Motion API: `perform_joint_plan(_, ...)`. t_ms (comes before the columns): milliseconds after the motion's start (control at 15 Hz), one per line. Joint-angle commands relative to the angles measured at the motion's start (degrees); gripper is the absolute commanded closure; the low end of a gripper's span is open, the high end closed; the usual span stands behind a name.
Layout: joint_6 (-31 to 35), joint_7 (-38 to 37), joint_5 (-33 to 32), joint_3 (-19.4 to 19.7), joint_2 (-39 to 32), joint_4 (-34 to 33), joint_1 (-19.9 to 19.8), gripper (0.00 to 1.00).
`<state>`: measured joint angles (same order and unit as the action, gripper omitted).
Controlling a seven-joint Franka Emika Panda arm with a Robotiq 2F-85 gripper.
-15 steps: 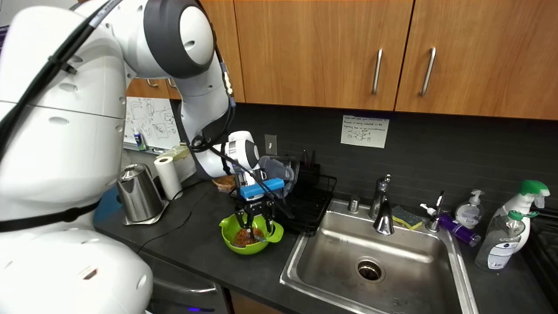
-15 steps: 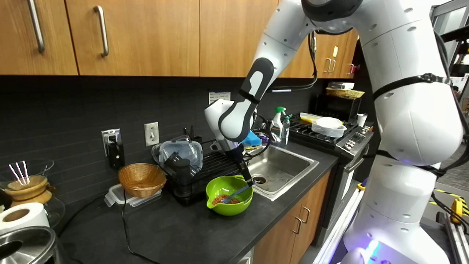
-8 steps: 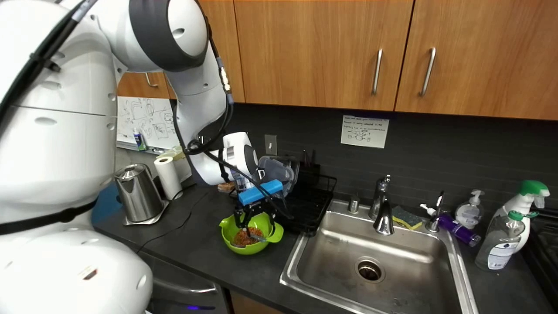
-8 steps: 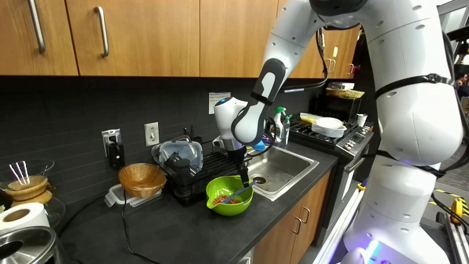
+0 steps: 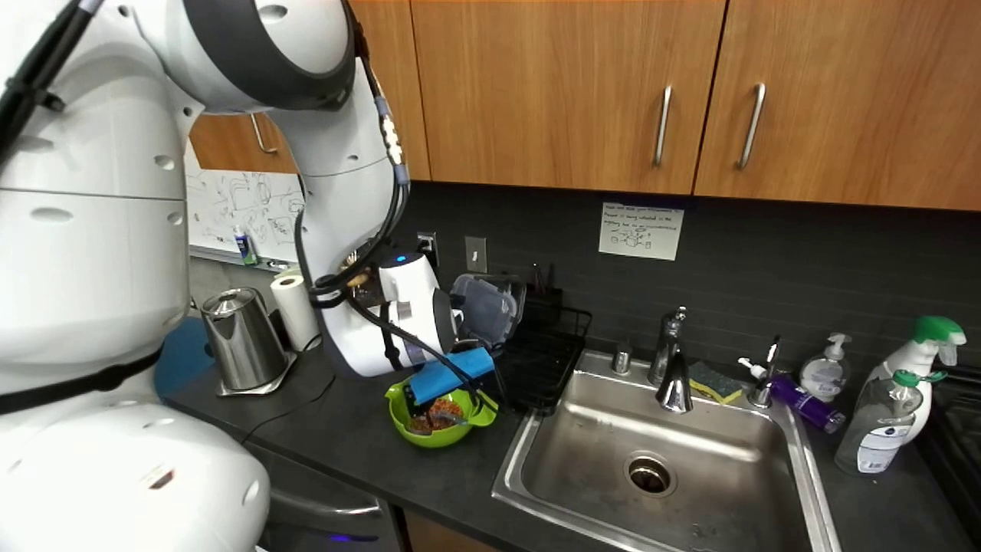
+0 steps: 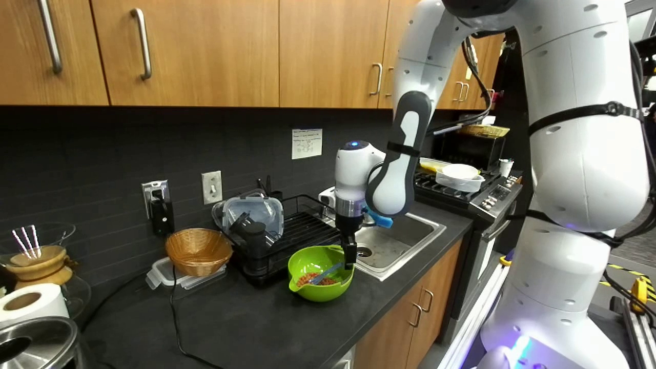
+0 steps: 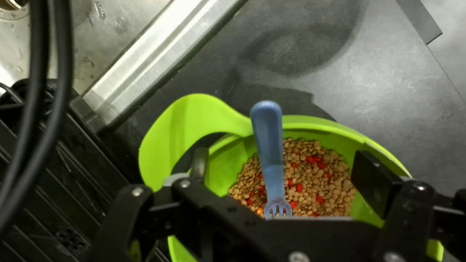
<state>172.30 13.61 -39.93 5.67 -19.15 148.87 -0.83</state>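
Swung upright since a second ago, my gripper (image 6: 349,262) straddles the blue fork (image 7: 267,138), jaws spread and gripping nothing, in the green bowl (image 6: 320,293) near the counter's (image 6: 230,318) front edge, where sideways drift could snag the rim (image 7: 320,125) and spill the lentils (image 7: 324,182).

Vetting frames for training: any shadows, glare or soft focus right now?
Wrist view: dark shadow on the counter beside the bowl, pale sheen near it, glare on the sink rim, cables at left look soft, fork legible. In an exterior view: the arm's lower part nearly blown out white. In an exterior view: bluish-white flare at the robot's base.
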Motion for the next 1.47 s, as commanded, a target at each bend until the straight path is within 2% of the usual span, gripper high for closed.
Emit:
perform_joint_plan(0,2.06,-7.75,-6.36,6.35,6.85,6.10,5.55,0.00)
perform_joint_plan(267,-0.17,-19.58,-17.23,12.25,14.74,9.98,12.09,0.00)
perform_joint_plan(400,-1.01,-25.50,-22.62,12.87,18.12,11.41,13.12,0.00)
perform_joint_plan(533,-0.70,-30.17,-26.86,12.71,20.15,12.51,12.74,0.00)
perform_joint_plan(600,1.07,-32.99,-28.78,12.08,17.17,10.20,12.08,0.00)
perform_joint_plan(1400,6.28,-51.78,-48.28,14.05,16.56,10.30,9.57,0.00)
